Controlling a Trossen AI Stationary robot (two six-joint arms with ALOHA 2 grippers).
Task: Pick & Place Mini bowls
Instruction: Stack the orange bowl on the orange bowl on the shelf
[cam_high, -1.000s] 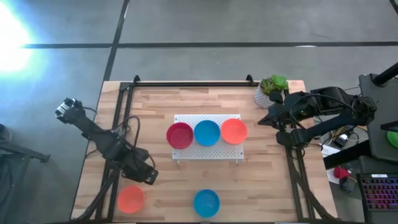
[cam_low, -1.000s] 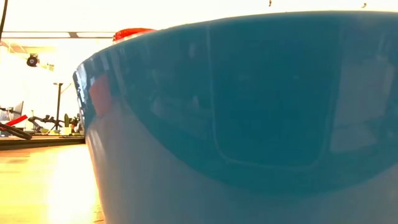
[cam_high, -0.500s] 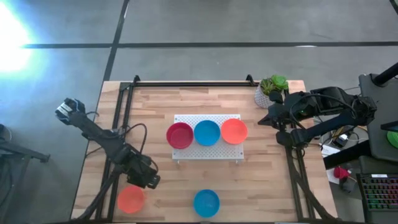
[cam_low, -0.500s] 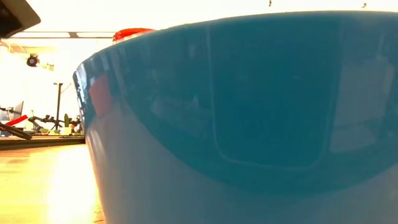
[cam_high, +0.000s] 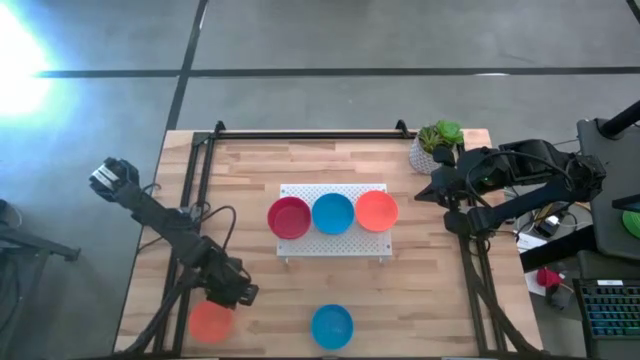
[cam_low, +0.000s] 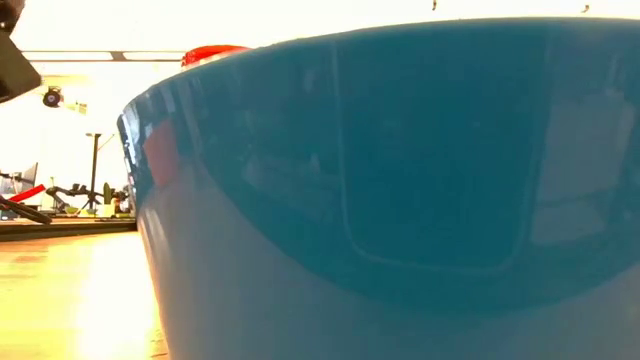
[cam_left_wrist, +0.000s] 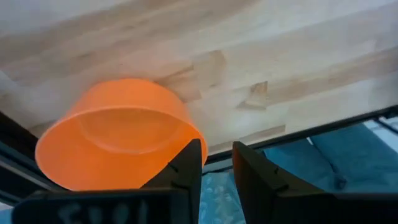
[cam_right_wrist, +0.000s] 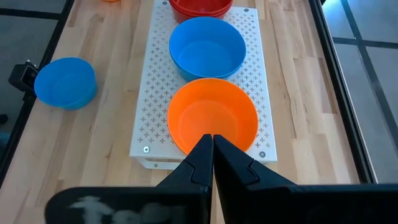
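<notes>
Five mini bowls show. Red (cam_high: 289, 217), blue (cam_high: 332, 213) and orange (cam_high: 376, 210) bowls sit in a row on the white perforated board (cam_high: 333, 245). A loose blue bowl (cam_high: 332, 326) stands on the wood by the near edge and fills the low view (cam_low: 400, 200). A loose orange bowl (cam_high: 208, 323) stands at the near left corner. My left gripper (cam_high: 236, 292) hovers just beside it, slightly open, with the bowl (cam_left_wrist: 118, 143) to one side of its fingers (cam_left_wrist: 217, 163). My right gripper (cam_high: 420, 192) waits shut at the right edge, facing the board's bowls (cam_right_wrist: 213, 118). My left gripper stands with the outer side of one finger (cam_left_wrist: 186, 167) by the loose orange bowl's rim (cam_left_wrist: 177, 124); whether it touches the rim I cannot tell. The bowl sits upright on the table, outside the gap between the fingers.
A white pot with a green plant (cam_high: 437, 145) stands at the far right corner, close to the right arm. Dark frame rails (cam_high: 195, 200) run along the table's left, right and far sides. Bare wood lies between the board and the near edge.
My left gripper has moved toward the table's near edge and down, closing in on the loose orange bowl; a dark part of the arm has come into the low view's upper left corner. The bowls have stayed put.
</notes>
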